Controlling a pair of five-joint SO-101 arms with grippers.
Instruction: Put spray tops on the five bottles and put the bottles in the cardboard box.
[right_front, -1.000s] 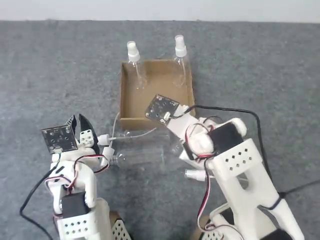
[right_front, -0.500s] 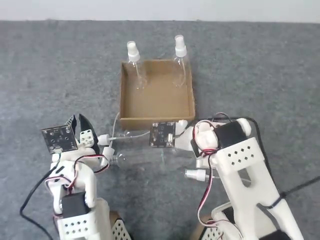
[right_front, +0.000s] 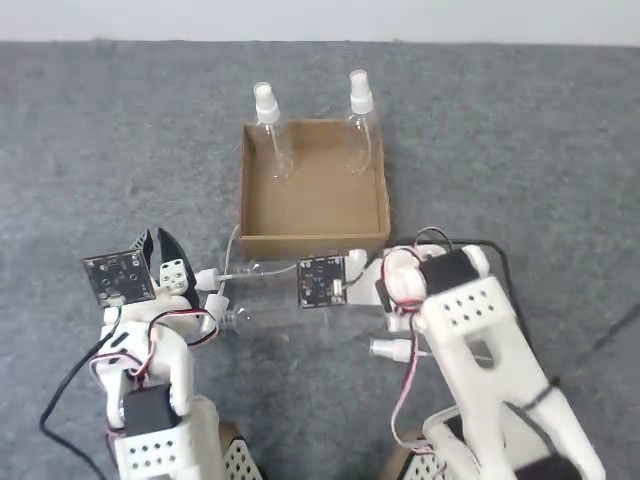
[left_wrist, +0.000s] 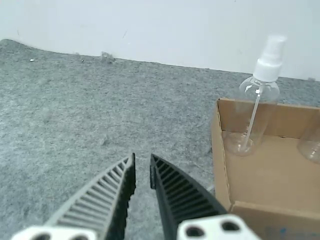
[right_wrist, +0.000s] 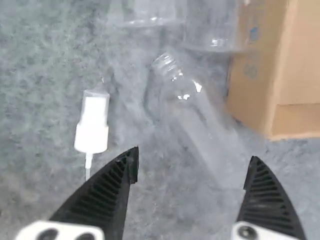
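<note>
Jaws of the right gripper (right_wrist: 194, 156) gape wide over an uncapped clear bottle (right_wrist: 195, 115) lying just beside the cardboard box (right_wrist: 280, 65). It looks light, slick and thin-walled, so probably best pinched gently mid-body. Left gripper (left_wrist: 142, 162) jaws stand narrowly parted, empty.

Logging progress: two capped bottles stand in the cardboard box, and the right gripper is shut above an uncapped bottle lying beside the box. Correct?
No: the right gripper is open, jaws wide apart, as the right wrist view shows. Two capped bottles do stand in the cardboard box; the uncapped bottle lies beside it.
</note>
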